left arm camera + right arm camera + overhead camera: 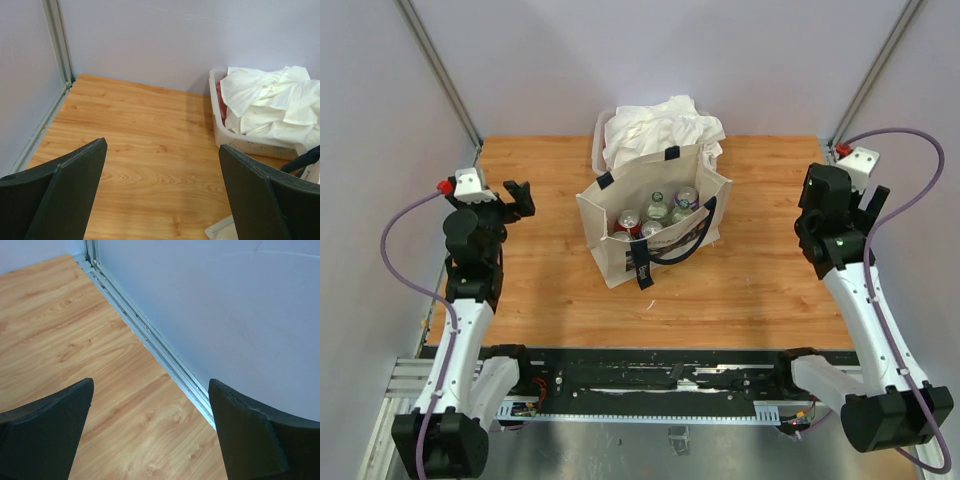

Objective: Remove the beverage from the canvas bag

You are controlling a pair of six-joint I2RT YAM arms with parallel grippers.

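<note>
The cream canvas bag [620,255] with navy strap handles [641,262] stands open at the table's middle. Inside it are several beverages: a red can [629,221], a green-capped bottle [658,206] and silver-topped cans [687,197]. My left gripper [518,198] is open and empty, left of the bag and well apart from it. In the left wrist view [162,165] its fingers [65,195] frame bare table, with a bag corner [222,231] at the lower right. My right gripper [870,203] is open and empty near the table's right edge; it also shows in the right wrist view [150,405].
A clear plastic tub [250,143] holding a white cloth heap [665,128] stands right behind the bag, against the back wall. Grey walls and metal rails [150,337] close in the wooden table [760,280] at the left, back and right.
</note>
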